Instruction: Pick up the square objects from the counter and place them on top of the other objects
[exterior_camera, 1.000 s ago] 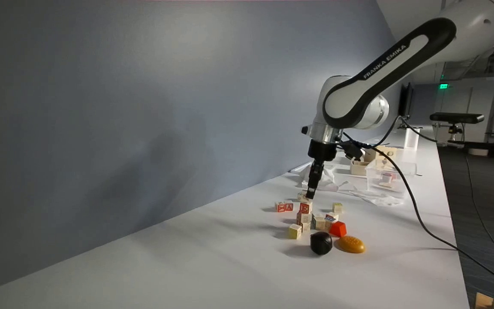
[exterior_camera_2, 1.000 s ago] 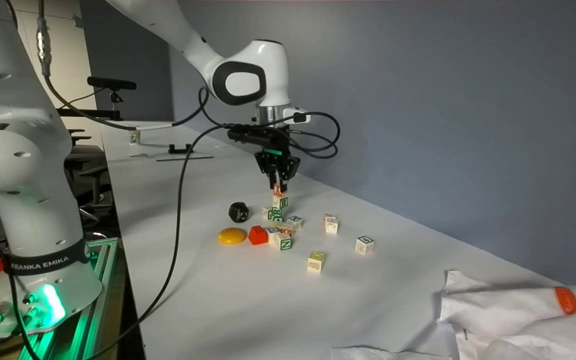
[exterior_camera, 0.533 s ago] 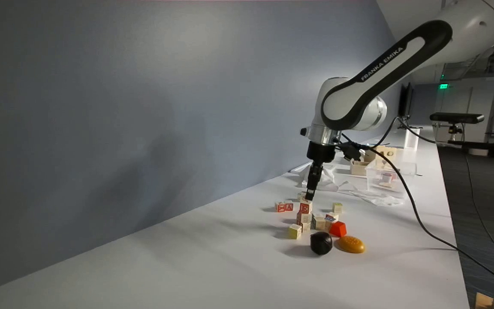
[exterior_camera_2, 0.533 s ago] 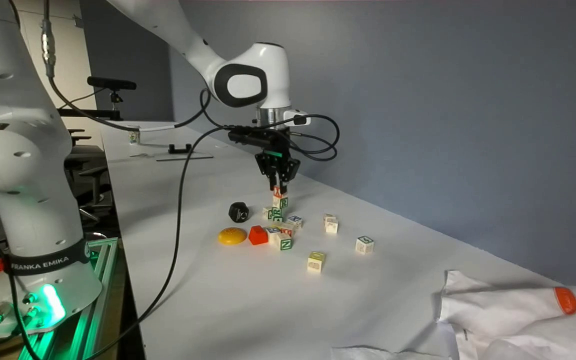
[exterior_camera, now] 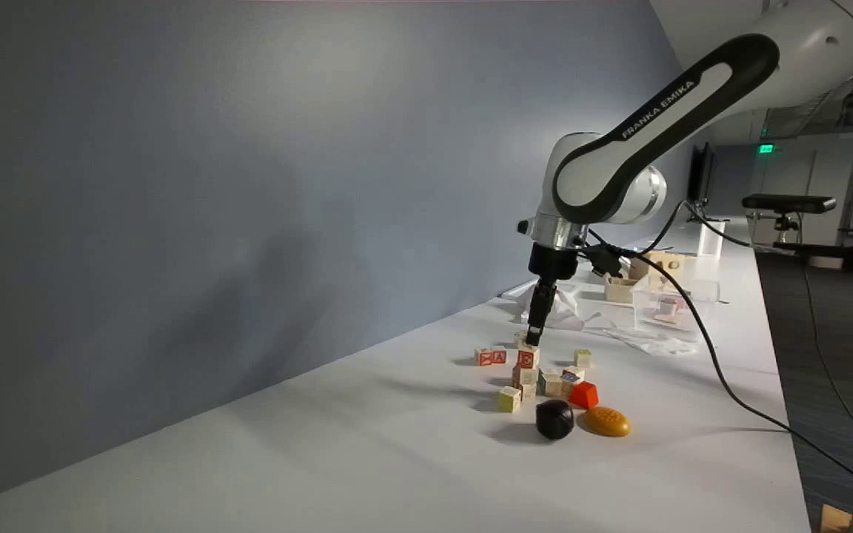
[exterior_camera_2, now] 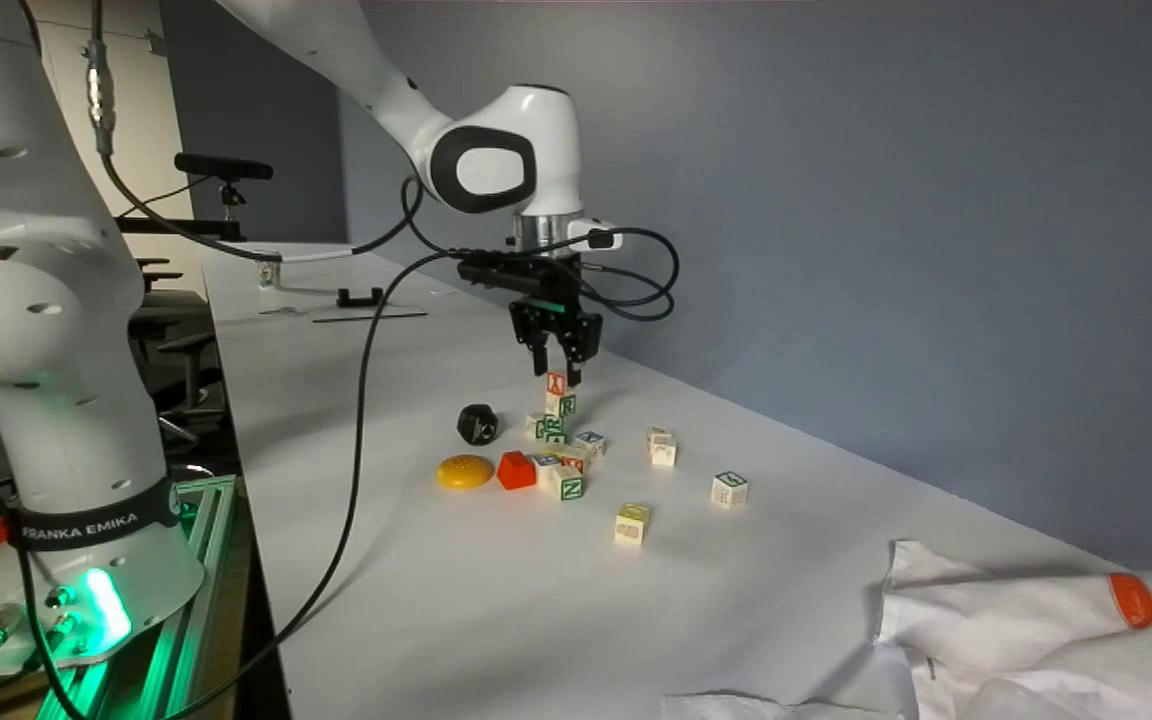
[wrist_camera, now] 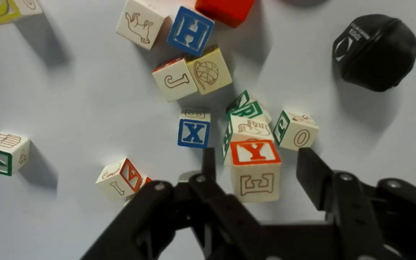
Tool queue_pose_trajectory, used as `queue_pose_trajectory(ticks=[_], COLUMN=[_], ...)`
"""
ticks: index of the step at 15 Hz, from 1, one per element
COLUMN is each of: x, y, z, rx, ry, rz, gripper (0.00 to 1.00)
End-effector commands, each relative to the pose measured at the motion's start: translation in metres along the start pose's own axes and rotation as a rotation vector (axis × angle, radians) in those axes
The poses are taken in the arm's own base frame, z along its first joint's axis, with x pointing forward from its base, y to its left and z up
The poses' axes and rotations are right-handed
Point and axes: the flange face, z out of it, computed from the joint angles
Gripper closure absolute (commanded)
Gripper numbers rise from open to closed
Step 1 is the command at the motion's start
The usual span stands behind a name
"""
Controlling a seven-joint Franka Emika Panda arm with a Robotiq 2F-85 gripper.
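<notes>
The square objects are small lettered wooden blocks on the white counter point(exterior_camera: 323, 474). A block with a red Y point(wrist_camera: 255, 184) sits on top of a small stack, also in both exterior views point(exterior_camera: 526, 358) point(exterior_camera_2: 556, 384). A green-lettered block point(wrist_camera: 250, 129) shows beneath it. My gripper point(wrist_camera: 258, 162) is open, its fingers standing apart on both sides of the Y block with gaps. In both exterior views the gripper point(exterior_camera: 533, 340) point(exterior_camera_2: 557, 372) is at the stack's top. Loose blocks lie around: an X block point(wrist_camera: 193, 133), an H block point(wrist_camera: 191, 31), a yellow-edged block point(exterior_camera_2: 631, 524).
A black round piece point(exterior_camera_2: 477, 425), an orange rounded piece point(exterior_camera_2: 464, 472) and a red faceted piece point(exterior_camera_2: 516, 470) lie near the stack. A block point(wrist_camera: 298, 130) stands close beside it. White bags point(exterior_camera_2: 1036, 620) and a clear box point(exterior_camera: 667, 305) lie farther off. A wall point(exterior_camera: 249, 222) borders the counter.
My gripper came down slightly with the Y block. Since half a second ago its fingers have spread and let go of the block, which stays on the stack.
</notes>
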Motion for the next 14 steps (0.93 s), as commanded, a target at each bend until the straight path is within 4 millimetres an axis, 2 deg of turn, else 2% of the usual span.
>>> queue_pose_trajectory(ticks=[1, 2, 4, 9, 11, 14], x=[0.004, 0.004, 0.002, -0.015, -0.027, -0.048], y=[0.000, -0.001, -0.004, -0.016, -0.011, 0.009], z=[-0.001, -0.001, -0.008, -0.049, -0.065, -0.084], rx=[-0.007, -0.007, 0.003, 0.049, 0.054, 0.045], ry=[-0.024, -0.024, -0.029, -0.095, -0.110, -0.111], rz=[0.008, 0.007, 0.009, 0.047, 0.071, 0.130], gripper=[0.06, 0.01, 0.00, 0.00, 0.00, 0.00])
